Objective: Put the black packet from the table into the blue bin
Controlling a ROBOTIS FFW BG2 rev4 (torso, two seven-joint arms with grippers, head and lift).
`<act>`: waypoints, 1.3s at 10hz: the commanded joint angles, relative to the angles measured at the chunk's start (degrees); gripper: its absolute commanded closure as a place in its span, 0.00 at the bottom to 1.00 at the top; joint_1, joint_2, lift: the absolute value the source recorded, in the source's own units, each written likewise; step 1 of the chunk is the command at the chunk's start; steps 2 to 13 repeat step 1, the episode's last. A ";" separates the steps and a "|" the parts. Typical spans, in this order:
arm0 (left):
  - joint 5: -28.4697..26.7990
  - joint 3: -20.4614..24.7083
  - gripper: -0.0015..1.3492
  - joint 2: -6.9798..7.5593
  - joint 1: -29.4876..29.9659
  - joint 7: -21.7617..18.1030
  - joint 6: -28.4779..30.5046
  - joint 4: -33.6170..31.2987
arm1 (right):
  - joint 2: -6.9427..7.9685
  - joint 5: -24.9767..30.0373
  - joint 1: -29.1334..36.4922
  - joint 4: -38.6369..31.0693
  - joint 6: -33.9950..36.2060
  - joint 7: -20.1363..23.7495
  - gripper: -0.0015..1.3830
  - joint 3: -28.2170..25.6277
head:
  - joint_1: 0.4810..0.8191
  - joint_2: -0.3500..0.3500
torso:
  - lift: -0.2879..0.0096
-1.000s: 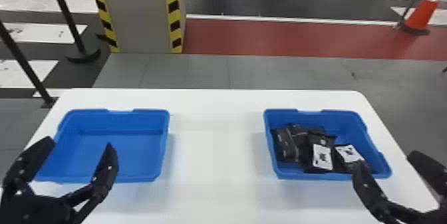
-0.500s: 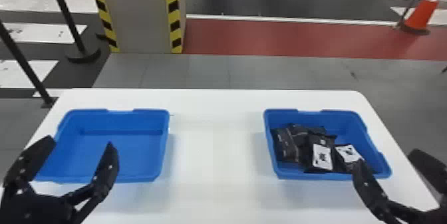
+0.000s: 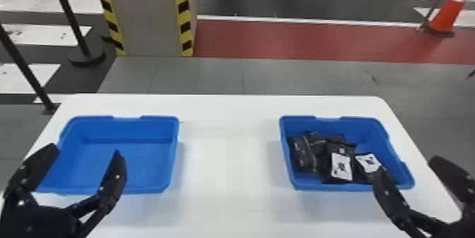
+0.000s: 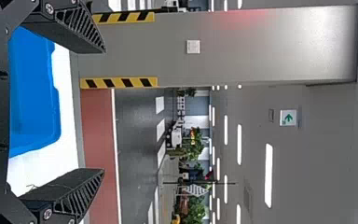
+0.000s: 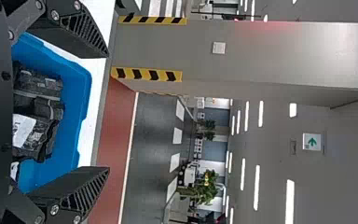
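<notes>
My left gripper (image 3: 84, 152) stands open at the near side of the left blue bin (image 3: 160, 189), which holds nothing. My right gripper (image 3: 406, 170) is open by the near right corner of the right blue bin (image 3: 353, 120). Several black packets (image 3: 341, 165) lie in that right bin, some with white labels. The left wrist view has the left gripper (image 4: 105, 111) with its fingers wide apart and the left bin (image 4: 35, 93) beyond. In the right wrist view the right gripper (image 5: 108, 112) is likewise spread, with black packets (image 5: 39, 112) in the bin (image 5: 70, 112).
Both bins stand on a white table (image 3: 229, 170), with bare tabletop between them. Behind the table are a pillar (image 3: 148, 15) with striped edges, black posts (image 3: 70, 15) at the left and an orange cone (image 3: 449, 15) at the right.
</notes>
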 commanded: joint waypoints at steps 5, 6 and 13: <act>0.00 0.00 0.09 0.00 -0.10 0.00 0.00 0.00 | 0.00 0.00 -0.02 -0.14 -0.10 -0.07 0.13 0.00 | 0.63 0.42 | 0.60; 0.00 0.00 0.09 0.00 -0.10 0.00 0.00 0.00 | 0.00 0.00 -0.02 -0.14 -0.10 -0.07 0.13 0.00 | 0.63 0.42 | 0.60; 0.00 0.00 0.09 0.00 -0.10 0.00 0.00 0.00 | 0.00 0.00 -0.02 -0.14 -0.10 -0.07 0.13 0.00 | 0.63 0.42 | 0.60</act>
